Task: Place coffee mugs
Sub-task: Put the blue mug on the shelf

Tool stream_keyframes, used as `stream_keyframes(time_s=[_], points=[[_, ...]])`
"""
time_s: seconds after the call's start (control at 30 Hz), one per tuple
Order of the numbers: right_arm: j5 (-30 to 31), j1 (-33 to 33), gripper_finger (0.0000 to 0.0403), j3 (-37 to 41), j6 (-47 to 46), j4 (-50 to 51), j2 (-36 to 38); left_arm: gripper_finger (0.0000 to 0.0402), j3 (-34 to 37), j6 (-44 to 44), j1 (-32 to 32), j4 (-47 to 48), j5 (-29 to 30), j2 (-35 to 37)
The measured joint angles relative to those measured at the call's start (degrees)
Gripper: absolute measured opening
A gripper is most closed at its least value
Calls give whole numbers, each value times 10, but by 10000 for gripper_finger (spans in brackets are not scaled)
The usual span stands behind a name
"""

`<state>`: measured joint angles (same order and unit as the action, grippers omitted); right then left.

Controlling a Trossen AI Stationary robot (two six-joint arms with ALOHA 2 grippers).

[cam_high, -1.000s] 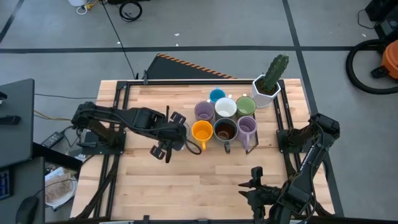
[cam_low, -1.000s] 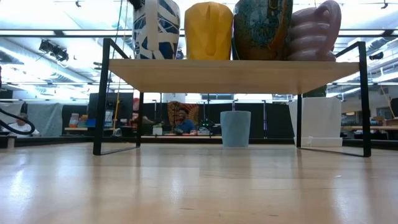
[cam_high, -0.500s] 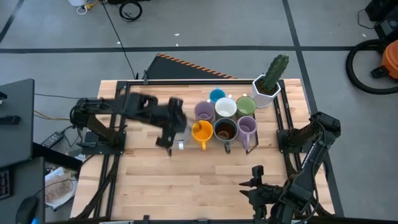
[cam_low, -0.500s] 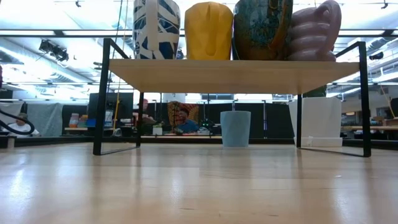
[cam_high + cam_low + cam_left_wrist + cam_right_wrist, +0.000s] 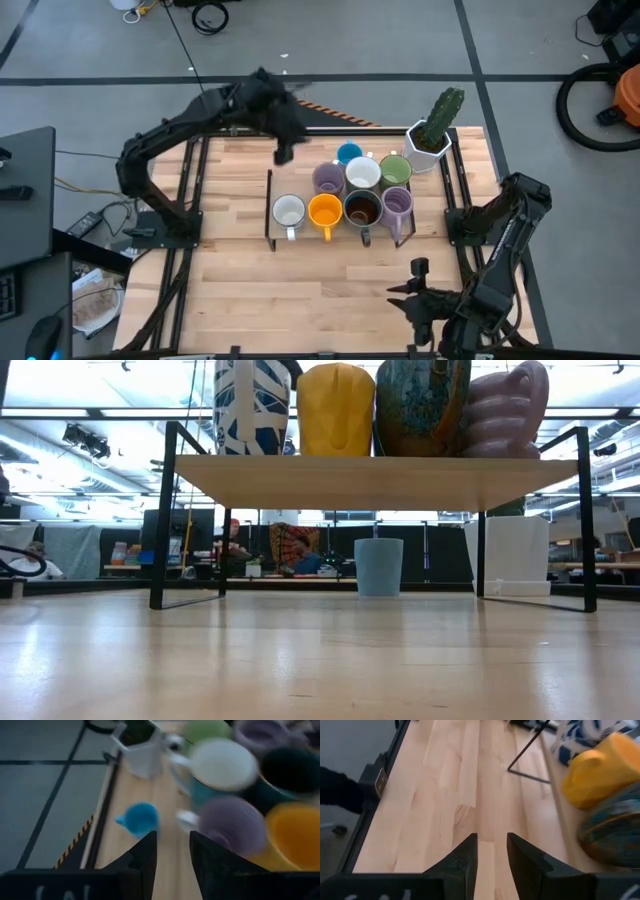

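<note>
We find the mugs grouped on a low shelf point(image 5: 272, 205) at the middle of the table's point(image 5: 230, 290) far part. In the high view, the front row reads from the left: a white mug point(image 5: 289, 212) with blue pattern on its side, an orange mug point(image 5: 325, 212), a dark mug point(image 5: 362, 210) with a brown interior, and a lavender mug point(image 5: 398, 204). Behind them stand a second lavender mug point(image 5: 329, 179), a plain white mug point(image 5: 362, 173) and a green mug point(image 5: 395, 169), with a blue mug point(image 5: 349, 154) farthest back. All stand upright, close together, the front row's handles toward the front, the others' toward the back. A cactus pot point(image 5: 428, 145) sits at the far right corner, just beside the green mug.

The left gripper point(image 5: 283, 150) is raised above the table's far edge, just behind the group; its fingers point(image 5: 145, 851) stand slightly apart with nothing between them. The right gripper point(image 5: 408, 290) waits well above the table at the near right, its fingers point(image 5: 465, 854) parted and holding nothing
</note>
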<state>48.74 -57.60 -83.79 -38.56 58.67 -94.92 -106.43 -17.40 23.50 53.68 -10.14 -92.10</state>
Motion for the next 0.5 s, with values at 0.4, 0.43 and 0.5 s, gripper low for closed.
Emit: stream_keyframes(time_s=[0.4,0.43,0.5], points=[[39,7,110,0,20,2,43,121,0,177,139,-121,-13,-118],[39,8,110,0,26,2,45,121,0,186,143,-119,-14,-130],[36,8,110,0,28,2,50,124,0,198,147,-113,-14,-151]])
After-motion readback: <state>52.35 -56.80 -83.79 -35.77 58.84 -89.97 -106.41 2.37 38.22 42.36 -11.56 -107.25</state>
